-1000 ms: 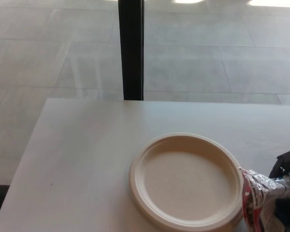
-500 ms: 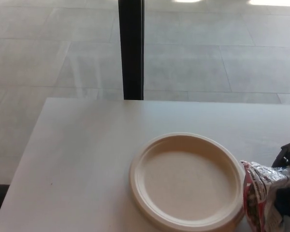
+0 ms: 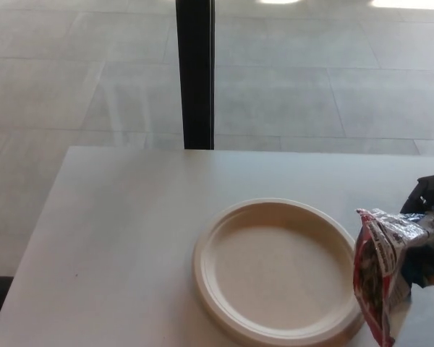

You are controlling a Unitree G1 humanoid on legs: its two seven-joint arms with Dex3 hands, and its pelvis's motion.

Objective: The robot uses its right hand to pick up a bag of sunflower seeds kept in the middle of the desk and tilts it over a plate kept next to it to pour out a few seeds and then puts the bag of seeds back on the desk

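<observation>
**Bag held beside plate**

White desk (image 3: 123,231) stands before a grey tiled floor (image 3: 72,79), with a black post (image 3: 195,72) behind its far edge. At the right edge of the view, the right hand (image 3: 428,220) grasps the bag (image 3: 382,271). Only part of this hand is visible, behind and to the right of the bag. The bag hangs to the hand's left and below it, its open end overlapping the right rim of the plate (image 3: 275,269). No seeds are visible on the plate.
</observation>
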